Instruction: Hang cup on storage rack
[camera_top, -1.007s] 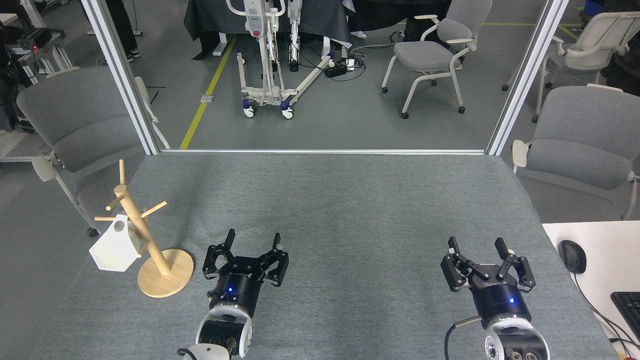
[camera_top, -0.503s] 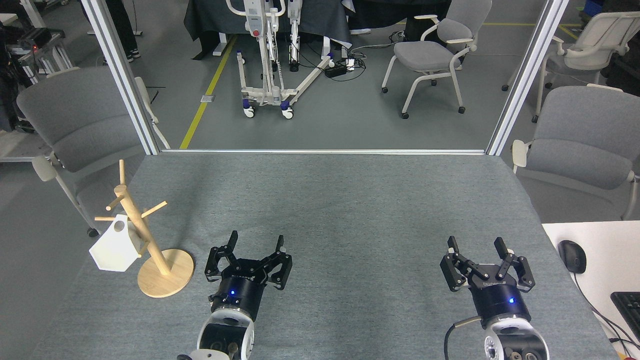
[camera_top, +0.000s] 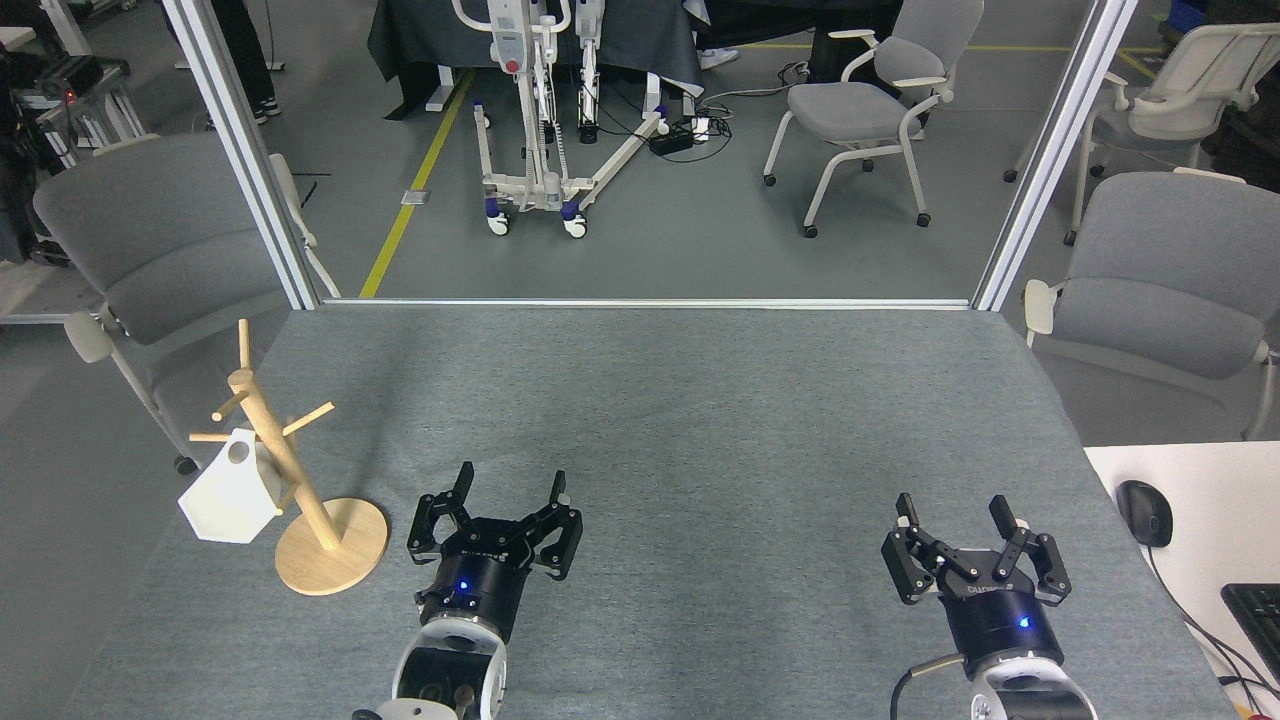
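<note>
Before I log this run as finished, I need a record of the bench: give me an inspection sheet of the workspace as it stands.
Surface: grey felt table, flat and unmarked.
Job's things: white cup hangs on a peg of the wooden storage rack at the left edge; the rack stands on its round base.
Clutter: nothing seen on the grey table.
Grippers: left gripper and right gripper both open, holding nothing, well up over the near edge.
Cables: one runs from the mouse on the white desk at the right.
Surroundings: grey chairs, a wheeled lift frame on the floor beyond.
</note>
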